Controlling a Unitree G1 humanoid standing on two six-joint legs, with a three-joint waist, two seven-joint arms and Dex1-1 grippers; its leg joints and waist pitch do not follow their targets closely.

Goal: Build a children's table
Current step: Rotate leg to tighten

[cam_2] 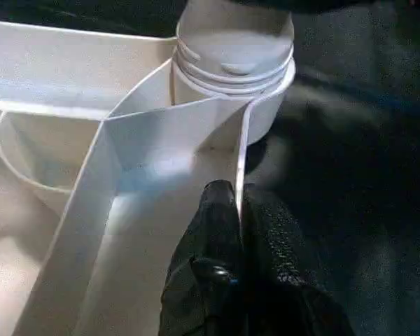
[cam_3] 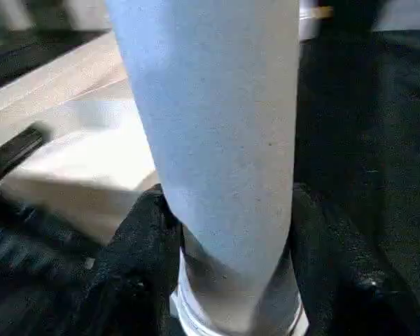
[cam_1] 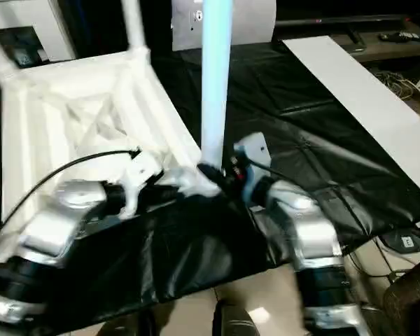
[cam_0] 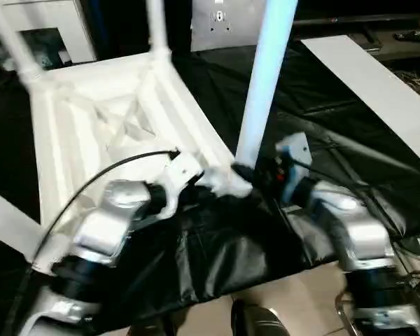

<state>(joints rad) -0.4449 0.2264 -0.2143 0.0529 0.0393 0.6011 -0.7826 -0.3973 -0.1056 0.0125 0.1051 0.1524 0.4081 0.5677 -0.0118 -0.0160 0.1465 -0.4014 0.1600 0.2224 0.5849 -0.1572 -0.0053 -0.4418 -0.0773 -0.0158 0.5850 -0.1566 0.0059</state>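
Silver forearms reach from the near edge over the black-covered worktable [cam_0: 350, 126]. On the left, the left gripper [cam_2: 239, 210] has its black fingers pressed together on a thin rib of the upside-down white plastic children's table [cam_0: 91, 105], just beside the near corner socket [cam_2: 262, 84]. To the right, the right gripper [cam_3: 227, 210] clasps the base of the upright, tapered white tubular leg [cam_0: 262, 91] standing in that socket.

White table top [cam_0: 112, 119] lies underside-up, X-ribs showing; four legs [cam_0: 266, 77] seemingly stand upright in corner sockets
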